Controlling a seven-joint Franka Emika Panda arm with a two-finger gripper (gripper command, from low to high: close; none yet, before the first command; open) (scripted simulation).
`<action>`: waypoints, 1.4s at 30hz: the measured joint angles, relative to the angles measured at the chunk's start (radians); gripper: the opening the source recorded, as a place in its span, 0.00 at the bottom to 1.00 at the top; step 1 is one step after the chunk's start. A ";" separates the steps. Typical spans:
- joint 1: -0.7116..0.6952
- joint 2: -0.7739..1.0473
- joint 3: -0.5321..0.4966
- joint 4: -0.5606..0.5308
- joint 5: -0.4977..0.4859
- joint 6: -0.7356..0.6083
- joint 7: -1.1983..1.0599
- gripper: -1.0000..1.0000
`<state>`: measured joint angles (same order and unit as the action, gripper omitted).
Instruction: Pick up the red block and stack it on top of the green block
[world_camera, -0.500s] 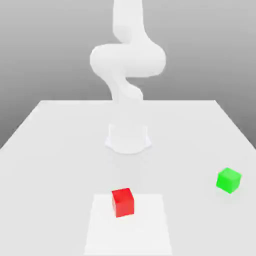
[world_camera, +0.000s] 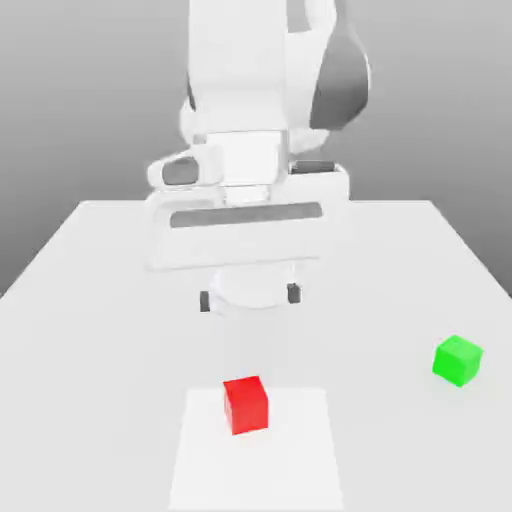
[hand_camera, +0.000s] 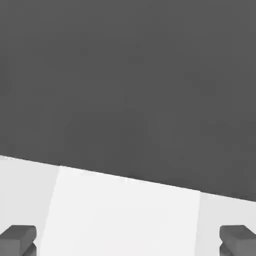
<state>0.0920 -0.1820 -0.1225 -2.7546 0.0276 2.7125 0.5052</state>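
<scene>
Red and plain-faced, the block you are to lift, the red block (world_camera: 246, 406), sits on the white patch (world_camera: 258, 470) of the tabletop (world_camera: 110, 400), close to that patch's far edge, the one nearer the robot's base. You can see its top and its faces turned toward the camera, and it is set at a slight angle to the patch. Your green block (world_camera: 457, 361) rests well apart from it, directly on the pale grey tabletop, out toward the exterior view's right and a little nearer the base; it is turned so that a corner points your way. Your pincer (world_camera: 249, 297) hangs above the tabletop in the exterior view, with its two dark fingertips (world_camera: 294, 293) spread wide apart and nothing between them. The white arm (world_camera: 240, 70) reaches down from above to carry it. Through the hand view you get both fingertips well separated, with the white patch and a dark area beyond the tabletop's edge.
</scene>
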 joint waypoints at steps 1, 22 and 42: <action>-0.001 0.044 -0.001 -0.030 -0.010 0.030 -0.012 0.50; -0.050 0.237 0.044 -0.079 -0.016 0.177 -0.050 0.00; 0.567 0.229 0.360 0.034 -0.061 0.053 0.102 0.00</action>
<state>0.6585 0.0470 0.2372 -2.7207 -0.0337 2.7659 0.6075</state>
